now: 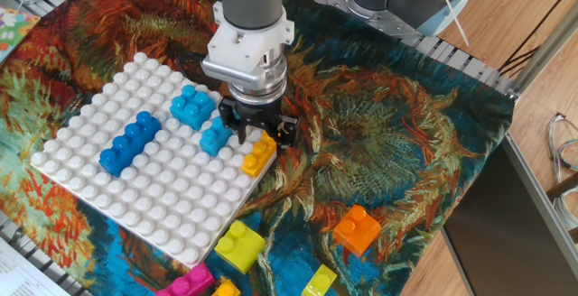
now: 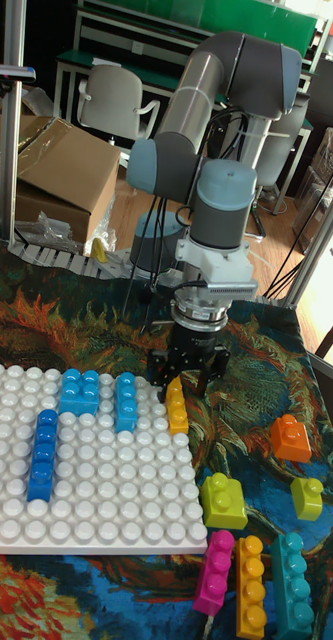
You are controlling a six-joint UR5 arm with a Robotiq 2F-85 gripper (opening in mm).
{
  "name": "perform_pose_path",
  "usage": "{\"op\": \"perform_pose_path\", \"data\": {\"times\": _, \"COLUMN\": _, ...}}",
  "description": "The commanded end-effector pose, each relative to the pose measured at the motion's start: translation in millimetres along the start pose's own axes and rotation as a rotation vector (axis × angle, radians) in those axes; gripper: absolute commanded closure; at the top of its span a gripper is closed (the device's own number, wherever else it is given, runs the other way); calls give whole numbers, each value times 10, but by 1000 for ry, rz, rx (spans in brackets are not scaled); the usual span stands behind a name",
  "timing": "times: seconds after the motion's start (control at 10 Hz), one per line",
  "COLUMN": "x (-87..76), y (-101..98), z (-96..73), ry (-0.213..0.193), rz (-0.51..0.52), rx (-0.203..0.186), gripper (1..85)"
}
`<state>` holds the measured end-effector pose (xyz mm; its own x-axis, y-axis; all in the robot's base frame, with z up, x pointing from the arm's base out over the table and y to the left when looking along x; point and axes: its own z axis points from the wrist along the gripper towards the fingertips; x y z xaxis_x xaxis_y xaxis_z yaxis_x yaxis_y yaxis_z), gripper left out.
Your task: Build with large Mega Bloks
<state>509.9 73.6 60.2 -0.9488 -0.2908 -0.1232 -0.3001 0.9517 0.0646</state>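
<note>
**Yellow brick on the baseplate edge, gripper just above it**

The gripper's (image 1: 252, 132) fingertips are dark and sit close over the bricks, so in the fixed view it is hard to say whether they touch anything; in the tall fixed view the gripper (image 2: 189, 377) appears spread, with the fingers apart and the far end of the yellow brick between them. The pink brick (image 1: 188, 283) and a small yellow piece beside it are cut off by the bottom edge of the fixed view.

The yellow brick (image 1: 259, 152) stands on the right edge of the white baseplate (image 1: 135, 197), directly under and slightly forward of the gripper. Just left of it is a light blue brick (image 1: 217, 135), and further left a second, wider light blue brick (image 1: 192, 106), then a long dark blue brick (image 1: 129, 140).

Off the baseplate, on the patterned cloth (image 1: 388, 134) covering the tabletop, lie a yellow-green brick (image 1: 238, 245), an orange brick (image 1: 356, 229) and a small yellow-green brick (image 1: 319, 281). In the tall fixed view a turquoise brick (image 2: 291, 585) lies beside them.
</note>
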Motion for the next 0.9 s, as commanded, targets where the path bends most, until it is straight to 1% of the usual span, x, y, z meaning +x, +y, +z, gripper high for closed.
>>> {"op": "perform_pose_path", "data": {"times": 0.0, "x": -18, "y": 78, "z": -238, "ry": 17, "rz": 84, "rx": -17, "gripper": 613}}
{"op": "perform_pose_path", "data": {"times": 0.1, "x": -31, "y": 73, "z": -263, "ry": 15, "rz": 95, "rx": -12, "gripper": 843}}
{"op": "perform_pose_path", "data": {"times": 0.2, "x": -56, "y": 98, "z": -232, "ry": 7, "rz": 100, "rx": -27, "gripper": 843}}
{"op": "perform_pose_path", "data": {"times": 0.5, "x": -64, "y": 91, "z": -173, "ry": 3, "rz": 87, "rx": -36, "gripper": 843}}
{"op": "perform_pose_path", "data": {"times": 0.8, "x": -38, "y": 40, "z": -92, "ry": 8, "rz": 72, "rx": -29, "gripper": 843}}
